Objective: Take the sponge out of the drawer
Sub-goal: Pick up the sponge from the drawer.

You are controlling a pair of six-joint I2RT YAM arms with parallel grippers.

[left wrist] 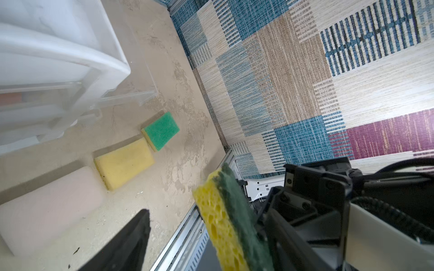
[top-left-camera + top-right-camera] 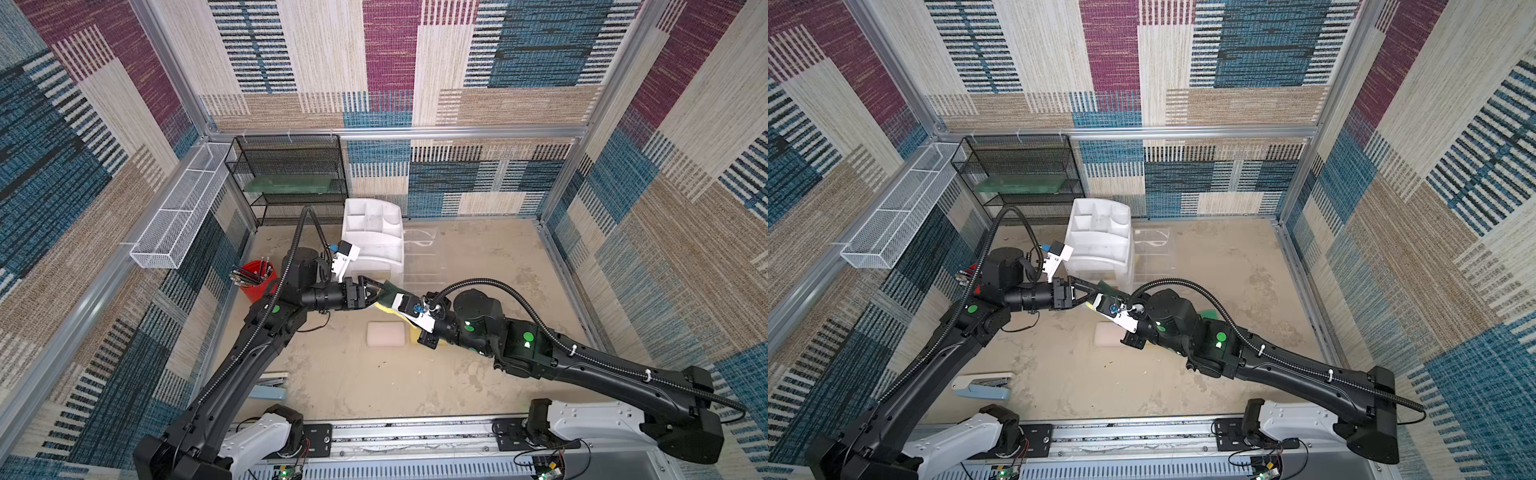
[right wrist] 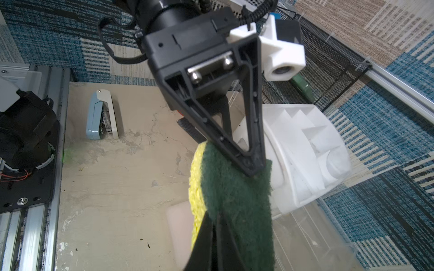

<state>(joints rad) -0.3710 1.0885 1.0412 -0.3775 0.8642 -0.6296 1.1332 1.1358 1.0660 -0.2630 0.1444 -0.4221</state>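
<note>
The sponge (image 2: 390, 287) (image 3: 234, 187), yellow with a dark green scouring face, hangs upright in the air just in front of the drawer (image 2: 374, 237) (image 2: 1100, 237), a white chest. One of its clear drawers (image 2: 419, 257) (image 3: 305, 234) stands pulled out. My right gripper (image 3: 215, 218) is shut on the sponge's lower edge. My left gripper (image 2: 382, 296) (image 1: 206, 213) straddles the sponge (image 1: 220, 223) from the other end. It is open: one finger lies against the green face, and a gap shows on the yellow side.
Below the grippers a pale pink pad (image 2: 385, 333), a yellow sponge (image 1: 124, 162) and a green-topped sponge (image 1: 160, 130) lie on the floor. A red cup of pencils (image 2: 257, 280), a stapler (image 2: 984, 386), a black mesh rack (image 2: 291, 178) and a white wire basket (image 2: 178, 216) stand on the left.
</note>
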